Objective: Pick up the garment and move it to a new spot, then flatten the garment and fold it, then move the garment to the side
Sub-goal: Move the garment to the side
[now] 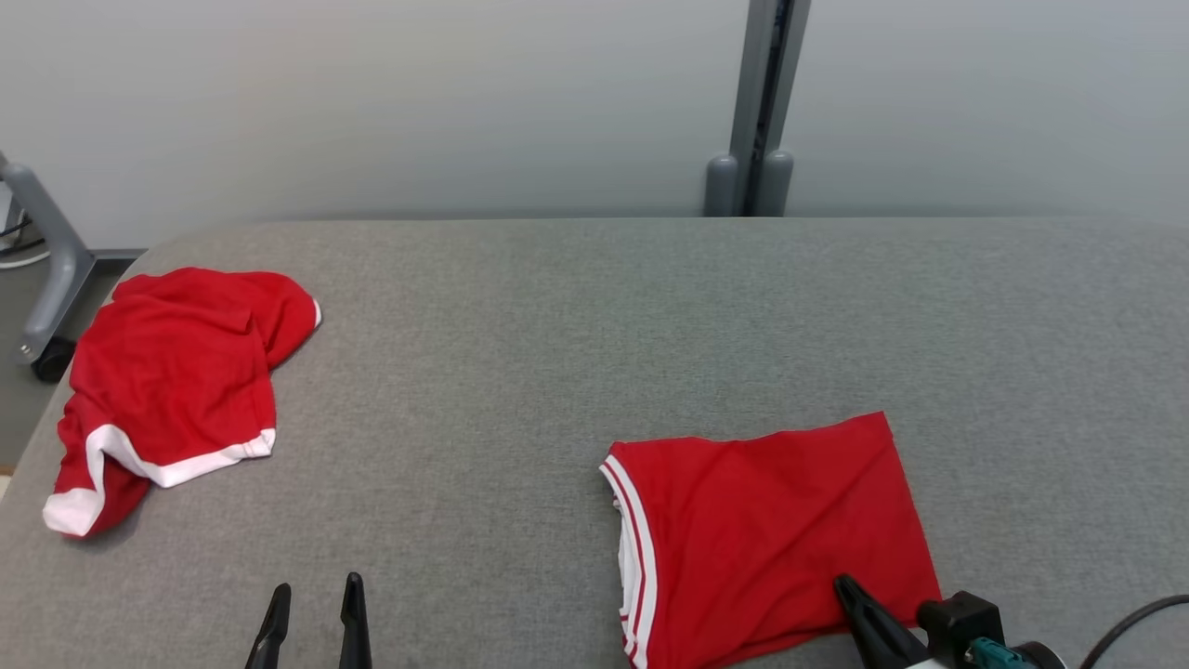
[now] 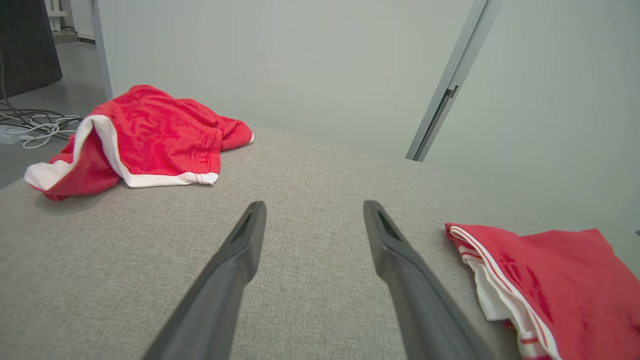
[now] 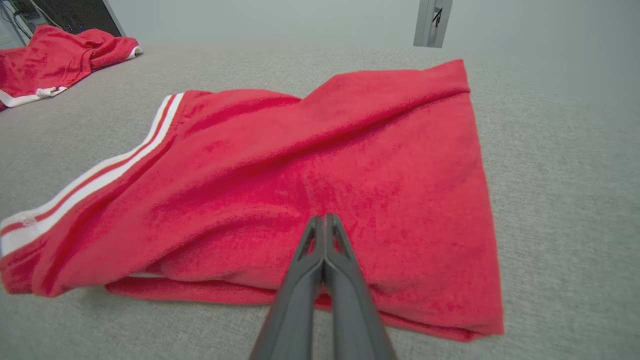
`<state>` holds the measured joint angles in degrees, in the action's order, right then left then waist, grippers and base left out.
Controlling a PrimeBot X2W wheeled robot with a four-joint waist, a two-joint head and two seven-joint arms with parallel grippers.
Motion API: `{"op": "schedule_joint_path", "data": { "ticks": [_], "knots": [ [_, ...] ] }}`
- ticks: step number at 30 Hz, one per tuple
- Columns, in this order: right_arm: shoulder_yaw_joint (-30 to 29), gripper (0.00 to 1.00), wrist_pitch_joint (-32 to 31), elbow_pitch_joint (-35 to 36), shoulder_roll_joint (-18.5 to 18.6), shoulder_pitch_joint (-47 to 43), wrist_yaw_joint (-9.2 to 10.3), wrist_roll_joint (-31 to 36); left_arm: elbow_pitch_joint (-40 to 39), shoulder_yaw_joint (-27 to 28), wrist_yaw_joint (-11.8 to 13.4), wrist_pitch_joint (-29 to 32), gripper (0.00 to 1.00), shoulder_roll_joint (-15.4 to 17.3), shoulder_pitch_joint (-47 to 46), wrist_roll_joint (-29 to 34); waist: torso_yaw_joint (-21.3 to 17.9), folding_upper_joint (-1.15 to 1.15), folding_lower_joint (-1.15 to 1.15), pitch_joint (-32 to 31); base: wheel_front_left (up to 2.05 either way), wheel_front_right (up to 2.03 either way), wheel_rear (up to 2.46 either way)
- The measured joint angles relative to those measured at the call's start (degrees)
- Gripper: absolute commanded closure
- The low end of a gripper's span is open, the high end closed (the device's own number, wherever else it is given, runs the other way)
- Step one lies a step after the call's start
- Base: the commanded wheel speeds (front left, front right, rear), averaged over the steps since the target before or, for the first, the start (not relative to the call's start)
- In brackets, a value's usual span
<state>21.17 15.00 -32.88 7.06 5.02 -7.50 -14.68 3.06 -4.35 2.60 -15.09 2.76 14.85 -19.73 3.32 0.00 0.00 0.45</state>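
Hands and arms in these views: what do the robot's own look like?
Both the left hand and the right hand have two long, slim, dark grey fingers tapering to pointed tips. Behind the right hand sit a black block, a teal connector and a black cable.

Right gripper (image 3: 325, 218), fingers pressed together, tips over the near part of the folded red garment (image 3: 350, 140) on the grey table (image 3: 560, 190); crumpled red garment (image 3: 55, 65) lies far left.
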Motion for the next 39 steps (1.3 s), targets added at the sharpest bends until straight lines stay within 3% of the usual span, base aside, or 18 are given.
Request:
{"op": "schedule_joint_path", "data": {
  "ticks": [6, 7, 9, 10, 11, 15, 20, 23, 34, 38, 39],
  "knots": [
    [-0.81, 1.00, -0.01, 6.43, 0.93, -2.04, 0.00, 0.51, -1.02, 1.15, 0.49, 0.00, 0.00, 0.00, 0.31, -0.08, -1.69, 0.00, 0.00, -1.40, 0.00, 0.00, 0.00],
    [-1.67, 0.93, 0.00, 8.43, 1.09, -2.58, 0.00, 0.78, -1.41, 1.62, 0.55, 0.00, 0.00, 0.01, 0.50, -0.08, -2.00, 0.00, 0.00, -1.72, 0.00, 0.00, 0.00],
    [-3.43, 0.54, 0.00, 12.55, 1.60, -4.09, 0.00, 1.63, -1.89, 2.57, 0.58, 0.00, 0.00, 0.02, 1.00, -0.10, -2.48, 0.00, 0.00, -2.48, 0.00, 0.00, 0.00],
    [-4.63, 0.05, -0.01, 14.85, 1.86, -5.00, 0.00, 2.14, -2.11, 2.99, 0.55, 0.00, 0.00, 0.03, 1.10, -0.05, -2.69, 0.00, 0.00, -2.83, 0.00, 0.00, 0.00],
    [-6.01, 0.00, -0.01, 17.33, 1.94, -5.94, 0.00, 2.66, -2.14, 3.47, 0.48, 0.00, 0.00, 0.03, 1.09, -0.05, -2.84, 0.00, 0.00, -3.18, 0.00, 0.00, 0.00],
    [-11.67, 0.00, 0.00, 24.79, 1.92, -9.49, 0.01, 4.34, -2.29, 3.63, -0.13, 0.00, 0.00, 0.03, 0.99, 0.24, -3.08, 0.00, 0.00, -4.29, 0.00, 0.00, 0.00],
    [-20.13, 0.00, 0.00, 28.83, 0.00, -13.01, 0.00, 5.76, -0.41, 1.68, -4.95, 0.00, 0.00, -0.01, 0.34, 1.55, -2.71, 0.00, 0.00, -5.00, 0.00, 0.00, 0.00],
    [-22.86, 0.00, 0.00, 28.20, -0.97, -14.41, 0.01, 6.46, 0.91, 1.45, -6.22, 0.00, 0.00, 0.00, -0.13, 2.10, -2.65, 0.00, 0.00, -5.11, 0.00, 0.00, 0.00],
    [-22.67, 0.00, 0.00, 25.05, -2.16, -13.66, 0.01, 6.80, 2.00, 2.15, -7.36, 0.00, 0.00, 0.01, -0.15, 3.59, -2.87, 0.00, 0.00, -4.63, 0.00, 0.00, 0.00],
    [-20.01, 0.00, -0.46, 22.65, 0.31, -9.49, 0.01, 3.21, 1.75, 2.13, -7.61, 0.00, 0.00, 0.00, -0.49, 3.90, -2.41, 0.00, 0.00, -3.78, 0.00, 0.00, 0.00],
    [-18.96, 0.00, -2.93, 21.61, 1.16, -8.10, 0.02, 1.55, 1.69, 2.16, -7.62, 0.00, 0.00, 0.02, -0.68, 3.99, -2.28, 0.00, 0.00, -3.46, 0.00, 0.00, 0.00]
  ]
}}
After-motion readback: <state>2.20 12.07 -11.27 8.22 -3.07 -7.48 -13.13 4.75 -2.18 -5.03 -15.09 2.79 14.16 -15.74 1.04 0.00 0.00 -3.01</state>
